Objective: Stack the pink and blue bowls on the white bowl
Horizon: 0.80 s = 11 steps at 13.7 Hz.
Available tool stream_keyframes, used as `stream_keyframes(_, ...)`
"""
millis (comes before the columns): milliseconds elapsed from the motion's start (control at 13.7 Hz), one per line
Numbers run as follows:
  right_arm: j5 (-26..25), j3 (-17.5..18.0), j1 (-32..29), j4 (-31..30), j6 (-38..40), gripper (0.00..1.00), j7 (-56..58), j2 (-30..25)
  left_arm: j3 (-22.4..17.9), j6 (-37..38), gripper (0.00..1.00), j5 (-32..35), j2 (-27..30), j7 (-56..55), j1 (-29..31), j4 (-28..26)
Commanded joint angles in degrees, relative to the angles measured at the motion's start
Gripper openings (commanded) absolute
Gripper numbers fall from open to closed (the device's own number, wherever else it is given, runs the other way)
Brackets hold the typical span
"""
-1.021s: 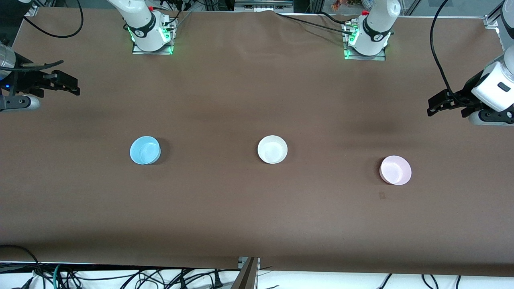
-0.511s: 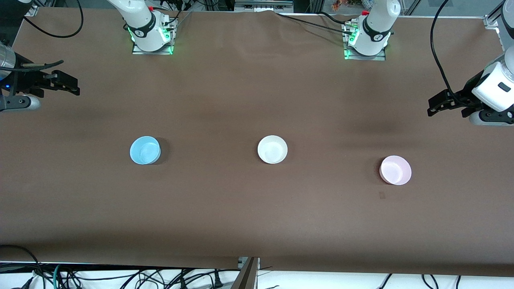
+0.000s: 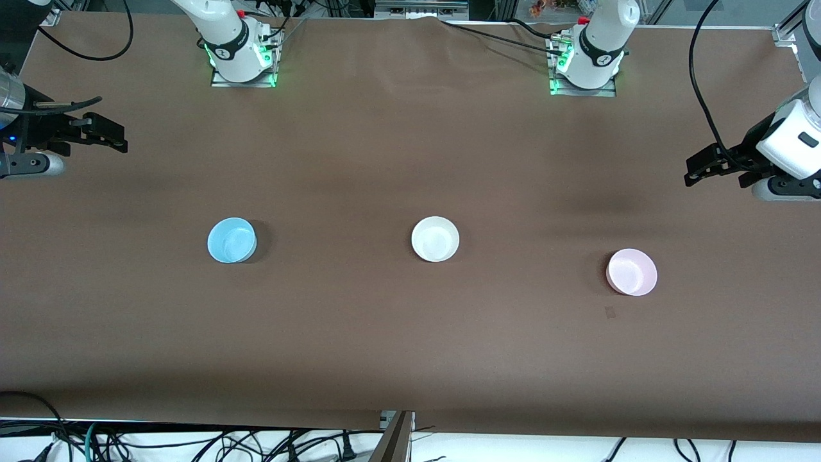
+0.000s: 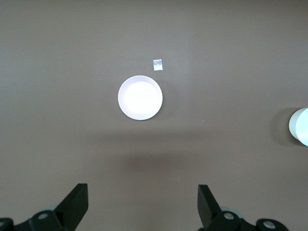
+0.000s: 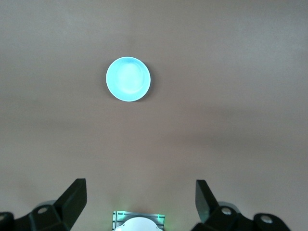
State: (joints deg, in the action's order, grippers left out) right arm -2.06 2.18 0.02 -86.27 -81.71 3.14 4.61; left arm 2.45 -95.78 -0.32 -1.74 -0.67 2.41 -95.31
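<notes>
R gripper [image 3: 106, 138] hangs high over the right arm's end of the table w/ fingers spread wide, nothing held. Blue bowl [image 3: 231, 240] sits upright on the brown table [image 3: 410, 353], toward that same end, well apart from the gripper and nearer the front cam than the spot under it. White bowl [image 3: 435, 239] is mid-table, between the other two, approx level w/ the blue one. Pink bowl [image 3: 632, 272] sits toward the left arm's end, a bit nearer the front cam than the white; a small pale patch [image 3: 610, 312] lies just beside it. L gripper [image 3: 702, 165] hangs over the left arm's end, fingers wide, empty.

Key relation: each coloured bowl lies on its own arm's side, so R is the closer arm for blue, L for pink. Bowls are round, so no long axis; any rim grip angle should do. Nothing stacked yet.
</notes>
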Motion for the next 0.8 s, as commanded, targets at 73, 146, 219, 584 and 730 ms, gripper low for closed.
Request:
stream_keyframes(73, 0.30, 0.54, -0.72, 1.10, 0.50, 1.00, 0.99, 0.31, -0.08, 0.07, 1.00, 0.67, -0.19, 1.20, 0.14, 0.57)
stream_keyframes(146, 0.30, 0.46, -0.72, 1.10, 0.50, 1.00, 0.99, 0.31, -0.08, 0.07, 1.00, 0.67, -0.19, 1.29, 0.23, 0.57)
stream_keyframes(219, 0.30, 0.45, -0.81, 1.10, 0.50, 1.00, 0.99, 0.31, -0.08, 0.07, 1.00, 0.67, -0.36, 1.29, 0.31, 0.31)
stream_keyframes(584, 0.30, 0.46, -0.72, 1.10, 0.50, 1.00, 0.99, 0.31, -0.08, 0.51, 1.00, 0.14, -1.16, 1.29, 0.75, 0.39)
stream_keyframes(730, 0.30, 0.54, -0.81, 1.10, 0.41, 1.00, 0.99, 0.31, -0.08, 0.51, 1.00, 0.05, -1.25, 1.29, 0.75, 0.39)
